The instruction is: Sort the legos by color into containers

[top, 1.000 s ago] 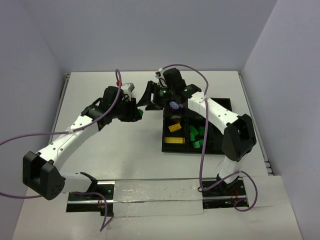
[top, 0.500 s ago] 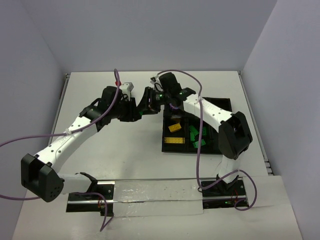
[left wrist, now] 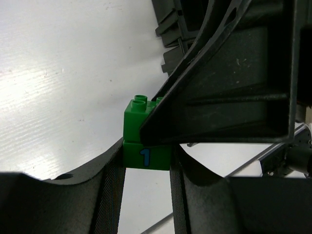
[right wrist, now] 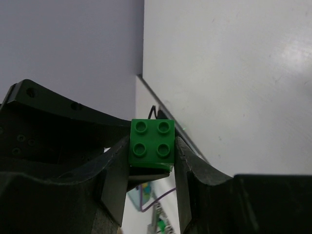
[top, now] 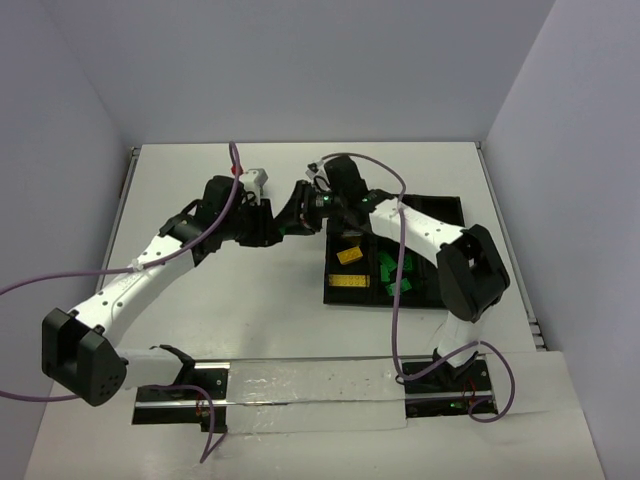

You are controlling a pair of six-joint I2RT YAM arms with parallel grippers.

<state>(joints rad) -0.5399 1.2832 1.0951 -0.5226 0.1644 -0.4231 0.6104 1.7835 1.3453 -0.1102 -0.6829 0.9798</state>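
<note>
Two stacked green legos hang above the table between both grippers. In the left wrist view my left gripper (left wrist: 146, 163) is shut on the lower green lego (left wrist: 146, 156), which bears a blue "1". The upper green lego (left wrist: 138, 110) is half hidden behind a finger of the right gripper. In the right wrist view my right gripper (right wrist: 152, 151) has both fingers pressed on the sides of the studded green lego (right wrist: 152, 143). From above, the left gripper (top: 272, 225) and right gripper (top: 296, 214) meet left of the containers (top: 447, 205); only a speck of green lego (top: 284, 229) shows.
The black tray holds yellow legos (top: 349, 255) in its near-left compartments and several green legos (top: 395, 270) to their right. The right arm (top: 420, 225) lies across the tray's far half. Walls close in the table at the back and on both sides.
The right gripper has moved down a little beside the left gripper and narrowed its jaws onto the green lego. The left arm has barely moved.
</note>
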